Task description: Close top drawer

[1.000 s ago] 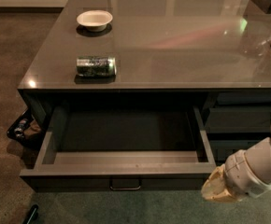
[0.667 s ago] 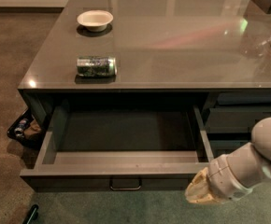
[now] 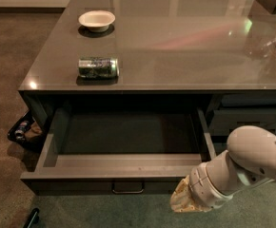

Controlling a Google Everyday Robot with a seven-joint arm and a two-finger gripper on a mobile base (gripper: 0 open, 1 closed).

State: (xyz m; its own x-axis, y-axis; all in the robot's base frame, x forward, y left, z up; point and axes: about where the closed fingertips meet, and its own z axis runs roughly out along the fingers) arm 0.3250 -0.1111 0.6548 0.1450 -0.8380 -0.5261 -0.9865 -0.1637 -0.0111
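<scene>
The top drawer (image 3: 121,164) stands pulled out, its front panel facing open green floor (image 3: 90,211). The gripper (image 3: 182,201) sits just before the drawer's right front corner, right of the handle (image 3: 128,190). Left of the drawer, a dark bin (image 3: 22,132) takes up floor.

There is only one camera. It sits high up in front of the bench (image 3: 176,51) and looks down at it on a slant. It is close, so the open top drawer (image 3: 119,164) fills the low middle. The gripper (image 3: 182,202) shows at the bottom right, in front of the drawer.
</scene>
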